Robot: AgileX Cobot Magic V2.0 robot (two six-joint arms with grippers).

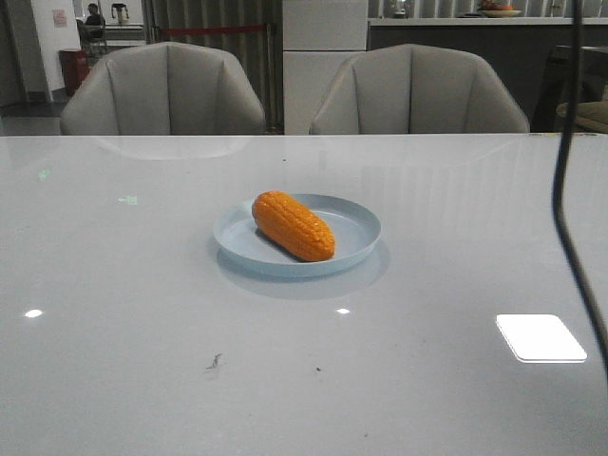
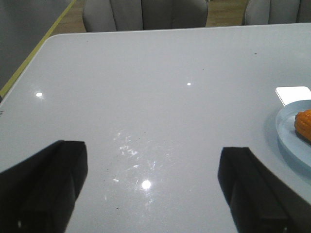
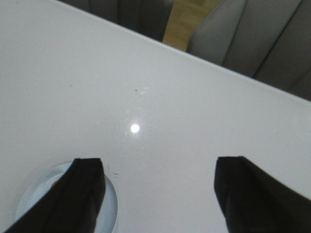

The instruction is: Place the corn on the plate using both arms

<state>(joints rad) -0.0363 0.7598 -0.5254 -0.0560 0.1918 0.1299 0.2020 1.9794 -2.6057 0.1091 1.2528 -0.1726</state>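
The corn (image 1: 293,225) lies on the pale blue plate (image 1: 356,220), so I judge placing done. My left gripper (image 2: 150,189) and right gripper (image 3: 158,194) both spread wide, empty; I'd lift away slowly, clear of the rim

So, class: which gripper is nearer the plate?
Right, probably. The right gripper has the plate partly behind one finger; the left gripper sees the plate off to one side.
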